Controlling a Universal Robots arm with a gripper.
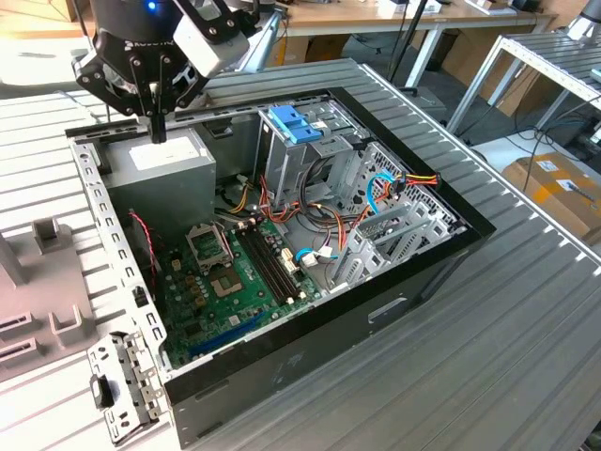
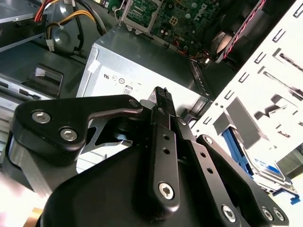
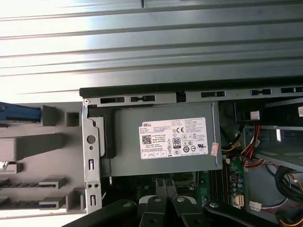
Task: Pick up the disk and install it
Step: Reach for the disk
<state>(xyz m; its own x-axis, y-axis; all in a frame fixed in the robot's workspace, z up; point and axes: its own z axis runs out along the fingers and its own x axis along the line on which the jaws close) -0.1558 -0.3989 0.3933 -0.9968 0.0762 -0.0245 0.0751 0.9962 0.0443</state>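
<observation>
The fingers [image 2: 163, 100], pressed together and empty, hang over the power supply [image 2: 142, 61] inside the case, while the disk [image 2: 269, 171] stands on edge outside it, beyond the perforated chassis wall [image 2: 265, 80], well off to their side.

A robotics lab workspace: a black robot gripper [image 1: 158, 134] hangs over an opened desktop computer case [image 1: 310, 349] lying on a ribbed aluminium workbench [image 1: 512, 362]. Long wooden desks [image 1: 376, 16] stand behind it. At the exterior view's right are an aluminium-framed table [image 1: 547, 62], loose floor cables [image 1: 552, 133] and a cardboard box [image 1: 563, 193].
</observation>
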